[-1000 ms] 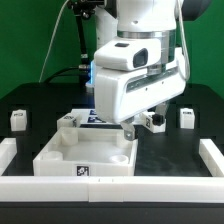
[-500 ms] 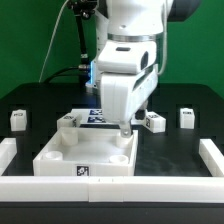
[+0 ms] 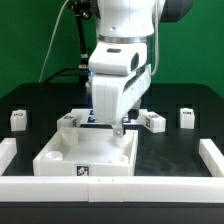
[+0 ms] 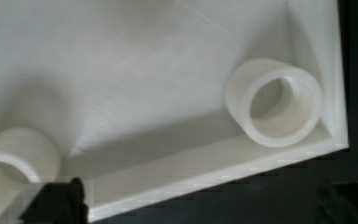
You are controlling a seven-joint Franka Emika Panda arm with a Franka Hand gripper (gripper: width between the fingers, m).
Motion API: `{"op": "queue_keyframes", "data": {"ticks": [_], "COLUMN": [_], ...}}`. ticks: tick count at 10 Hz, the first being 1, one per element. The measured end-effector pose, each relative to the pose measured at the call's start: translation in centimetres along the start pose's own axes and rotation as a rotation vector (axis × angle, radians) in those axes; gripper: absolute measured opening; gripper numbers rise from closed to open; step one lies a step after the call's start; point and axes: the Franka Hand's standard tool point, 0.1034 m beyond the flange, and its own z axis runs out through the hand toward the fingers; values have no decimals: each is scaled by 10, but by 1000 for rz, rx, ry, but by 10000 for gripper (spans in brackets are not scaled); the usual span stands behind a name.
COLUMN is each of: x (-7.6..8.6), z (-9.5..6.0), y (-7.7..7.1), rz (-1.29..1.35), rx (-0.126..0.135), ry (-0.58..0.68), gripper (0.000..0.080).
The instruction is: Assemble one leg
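Observation:
Four small white legs with marker tags lie on the black table: one at the far left [image 3: 17,119], one [image 3: 67,121] by the panel's far left corner, one [image 3: 152,121] just right of my gripper, and one at the right [image 3: 186,117]. My gripper [image 3: 118,129] hangs low over the far edge of the large white panel [image 3: 90,152]. In the wrist view my gripper [image 4: 208,205] is open and empty, one fingertip [image 4: 60,198] dark over the panel edge. The panel [image 4: 140,90] shows four round raised sockets [image 4: 274,100].
A marker board [image 3: 92,116] lies behind the panel, partly hidden by the arm. White rails border the table at the exterior view's left [image 3: 8,152], right [image 3: 212,155] and front [image 3: 110,183].
The arm has swung toward the exterior view's left, away from the leg beside it, and the wrist has turned. No part has moved.

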Motion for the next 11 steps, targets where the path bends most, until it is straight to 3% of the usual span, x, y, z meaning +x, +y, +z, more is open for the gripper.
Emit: {"op": "queue_keyframes", "data": {"ticks": [1,2,5,7,11], "x": [-4,-10,-27,-37,-67], "z": [3,11,28,35,54], "y": [0,-12,-41,-46,-44], "rz": [-68,-123,-193,-199,-183], "rx": [-18,-30,-9,-8,19], "ry": [6,4,-4,-1,4], "gripper": [650,650,650,650,650]}}
